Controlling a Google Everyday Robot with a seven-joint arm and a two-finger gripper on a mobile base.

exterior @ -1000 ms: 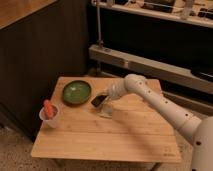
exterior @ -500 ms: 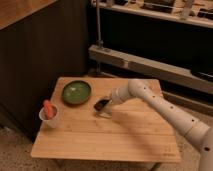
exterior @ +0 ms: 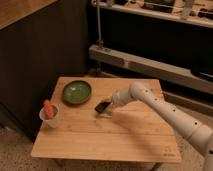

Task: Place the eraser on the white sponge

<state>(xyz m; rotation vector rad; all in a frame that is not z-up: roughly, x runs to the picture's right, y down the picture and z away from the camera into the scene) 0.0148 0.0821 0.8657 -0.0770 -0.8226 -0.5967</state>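
My gripper [exterior: 105, 105] is at the end of the white arm, over the middle of the wooden table [exterior: 105, 142], just right of the green bowl. It is shut on the eraser [exterior: 101, 107], a small, nearly black oblong block held tilted just above the wood. The white sponge [exterior: 107, 115], a thin pale pad, lies on the table directly under and slightly in front of the gripper. Part of the sponge is hidden by the gripper and the eraser. I cannot tell whether the eraser touches the sponge.
A green bowl [exterior: 76, 92] stands on the table's far left part. A white cup [exterior: 49, 116] holding an orange object [exterior: 48, 107] stands at the left edge. A dark cabinet is to the left and a metal rack is behind the table.
My gripper with the eraser has moved a little toward the front and right, down toward the white sponge. The bowl and cup have not moved.
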